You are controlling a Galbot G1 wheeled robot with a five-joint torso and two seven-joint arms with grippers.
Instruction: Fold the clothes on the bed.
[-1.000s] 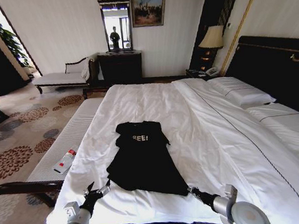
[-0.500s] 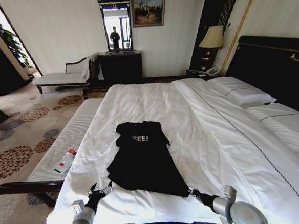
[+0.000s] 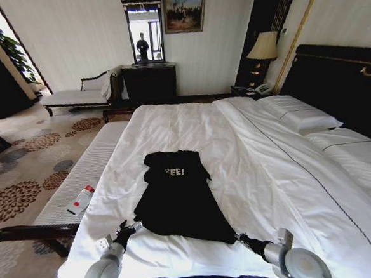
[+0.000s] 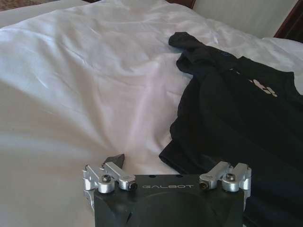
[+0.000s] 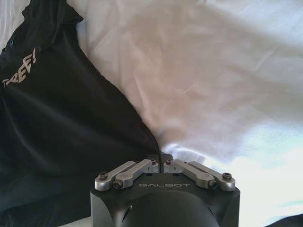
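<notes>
black T-shirt (image 3: 178, 193) lies flat on the bed (image 3: 270, 165), near the foot edge, lettering up. left end effector (image 3: 124, 233) at the shirt's near left hem corner, fingers spread wide. right end effector (image 3: 242, 238) at the near right hem corner, fingers pressed together, probably pinching the hem; contact hidden in the wrist view

Pale striped walls (image 3: 82, 31) carry a framed painting (image 3: 184, 10) beside a tall mirror (image 3: 145, 31) above a dark dresser (image 3: 148, 84). 1 white chaise longue (image 3: 80, 93) stands on floral-patterned carpet (image 3: 22, 169). A shaded lamp (image 3: 263, 46) stands in the corner. A narrow white padded bench (image 3: 86, 178) holds 1 small bottle (image 3: 80, 200).
</notes>
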